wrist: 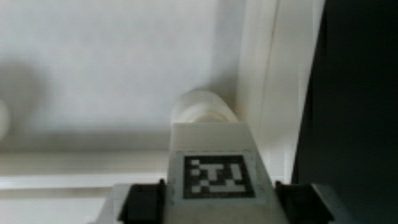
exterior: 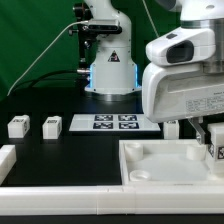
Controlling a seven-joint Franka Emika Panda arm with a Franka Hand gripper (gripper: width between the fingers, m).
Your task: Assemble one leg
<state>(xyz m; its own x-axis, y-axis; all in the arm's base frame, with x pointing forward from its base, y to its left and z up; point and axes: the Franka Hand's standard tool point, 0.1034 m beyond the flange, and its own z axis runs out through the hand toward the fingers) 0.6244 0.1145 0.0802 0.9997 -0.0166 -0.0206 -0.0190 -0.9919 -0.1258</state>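
Observation:
My gripper (exterior: 214, 140) is at the exterior view's right, low over the near right corner of the large white tray-like part (exterior: 160, 165). It is shut on a leg (wrist: 217, 165), a white block with a black-and-white tag on its face. In the wrist view the leg sits between the two dark fingers (wrist: 143, 203) and points at a corner socket bump (wrist: 206, 104) inside the tray-like part. In the exterior view the held leg (exterior: 213, 150) shows just below the hand. Two more legs (exterior: 18, 126) (exterior: 51, 126) stand on the black table at the exterior view's left.
The marker board (exterior: 113, 122) lies flat in the middle behind the tray-like part. The arm's base (exterior: 108, 72) stands at the back. A white wall (exterior: 60, 203) runs along the front edge, with a white block (exterior: 6, 160) at the exterior view's left.

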